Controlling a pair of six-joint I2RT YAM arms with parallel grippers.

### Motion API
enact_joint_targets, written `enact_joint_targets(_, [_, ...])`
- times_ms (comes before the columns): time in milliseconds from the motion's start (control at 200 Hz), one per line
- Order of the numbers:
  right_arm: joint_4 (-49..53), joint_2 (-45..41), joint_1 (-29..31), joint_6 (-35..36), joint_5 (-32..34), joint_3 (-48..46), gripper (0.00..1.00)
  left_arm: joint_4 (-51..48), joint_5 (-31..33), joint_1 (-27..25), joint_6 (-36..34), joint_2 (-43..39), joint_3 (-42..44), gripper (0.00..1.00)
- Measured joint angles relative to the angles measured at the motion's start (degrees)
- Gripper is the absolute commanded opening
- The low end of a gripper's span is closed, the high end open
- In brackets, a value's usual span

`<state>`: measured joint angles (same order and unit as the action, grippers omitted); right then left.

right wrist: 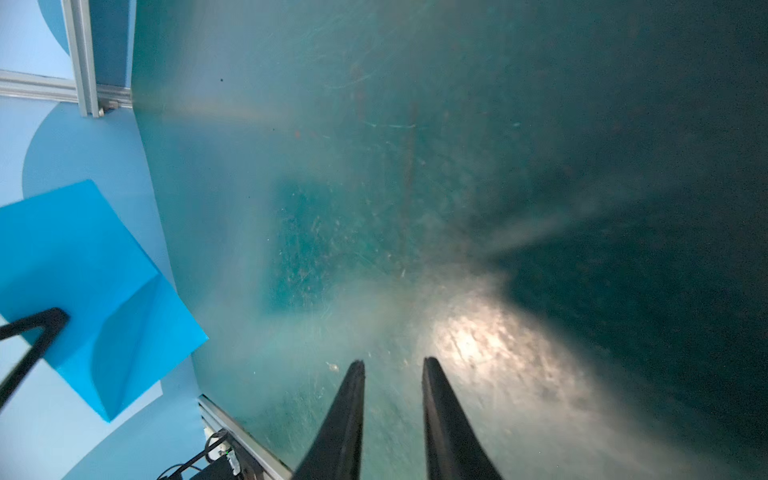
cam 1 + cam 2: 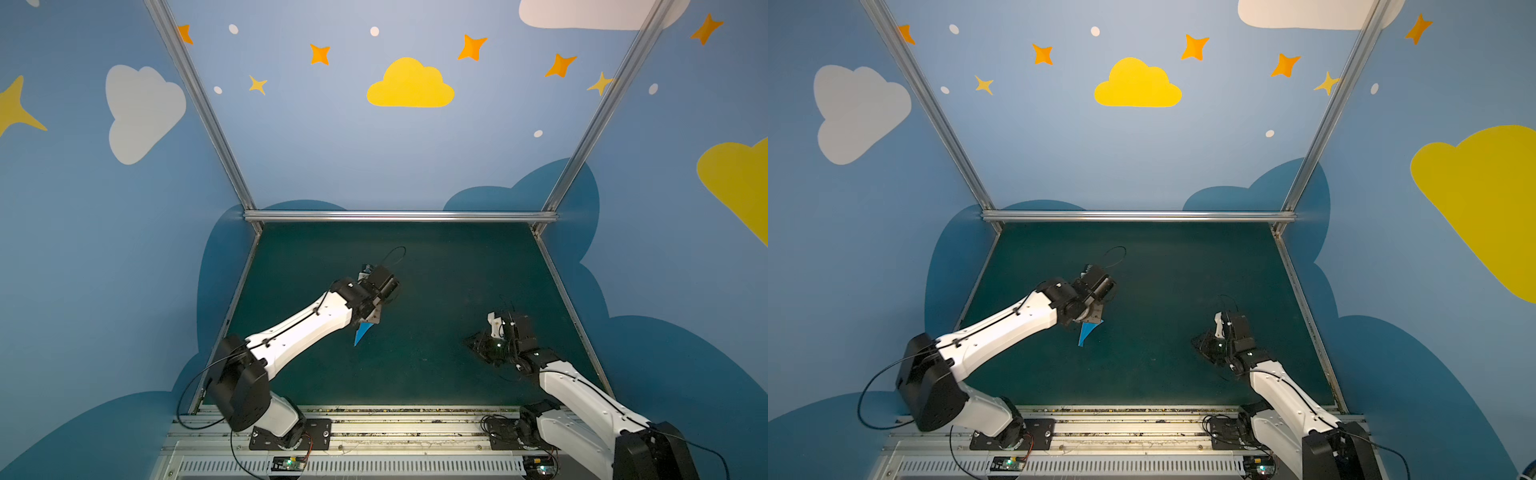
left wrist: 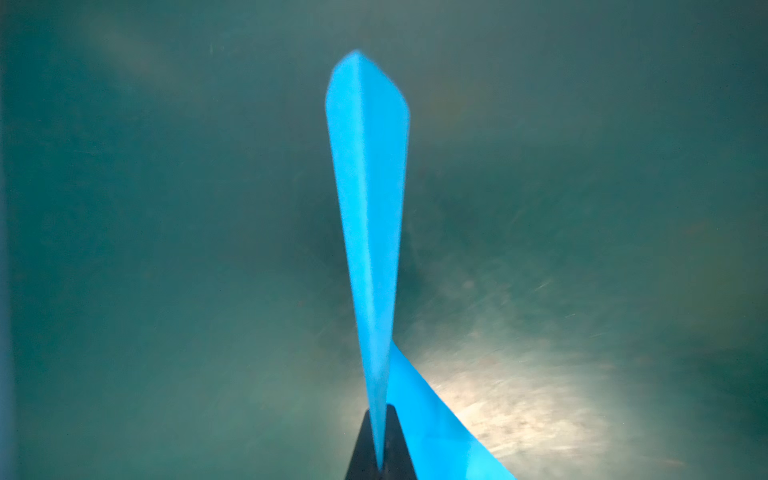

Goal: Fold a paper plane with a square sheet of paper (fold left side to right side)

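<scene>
My left fingers (image 3: pixel 362 451) are pinched tight on the sheet of paper, gripping it by its edge. In both top views the sheet juts out from under my left wrist, over the left-middle of the worktop (image 2: pixel 436 270) and pointing toward the near edge. From my right wrist camera its blue side (image 1: pixel 83 282) shows against the wall, so I judge that it is lifted clear of the surface. My right fingers (image 1: pixel 345 424) stand apart with nothing between them, low over the right side of the worktop and well away from the paper.

The folding looks far from finished, and I judge my job now is to carry or set down the sheet without spoiling it. The pinch should sit square on the edge, firm enough that the thin paper cannot slide, with no twist of the wrist that would skew the sheet. A loose part of the sheet hangs out to the side, so any lowering should bring the sheet down flat rather than corner first, or the corner may buckle. My right fingers should wait at a distance unless the sheet needs steadying.

Count: one sheet of paper, one worktop, two pairs of fingers.
</scene>
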<state>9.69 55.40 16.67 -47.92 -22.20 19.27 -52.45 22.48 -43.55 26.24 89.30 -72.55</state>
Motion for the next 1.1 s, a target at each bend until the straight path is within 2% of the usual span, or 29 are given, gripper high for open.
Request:
enact_joint_targets(55, [0.3, 0.1, -1.7, 0.7, -1.4, 0.0, 0.25, -1.8, 1.5, -2.1, 0.8, 4.0, -2.2, 0.08])
enact_joint_targets(210, [1.1, 0.2, -5.7, 2.7, -5.1, 0.0, 0.26, -4.7, 2.8, -8.9, 3.4, 17.9, -11.7, 0.26])
enact_joint_targets(330, [2.4, 0.2, -7.7, 4.1, -7.0, 0.0, 0.31, -5.2, 1.2, -12.7, 4.7, 29.2, -23.5, 0.44])
enact_joint_targets(431, [4.2, 0.0, -8.5, 5.4, -8.0, 0.1, 0.35, -3.7, -1.4, -14.3, 4.9, 32.1, -27.8, 0.56])
enact_joint_targets(556, [5.5, -0.1, -8.7, 6.6, -9.5, 0.1, 0.36, -0.5, -4.4, -13.5, 4.9, 26.6, -24.0, 0.63])
enact_joint_targets(726, [3.9, 2.1, -6.5, 6.6, -12.6, 0.1, 0.37, 6.5, -9.1, -7.8, 6.0, 9.9, -8.6, 0.65])
enact_joint_targets(881, [1.7, 4.0, 3.8, 3.9, -11.0, 0.5, 0.38, 13.0, -13.1, 0.9, 6.9, -1.8, 6.6, 0.69])
enact_joint_targets(1101, [-1.9, 11.2, 20.8, -0.8, -4.3, 7.8, 0.49, 18.5, -18.4, 9.9, 8.0, -11.4, 21.1, 0.73])
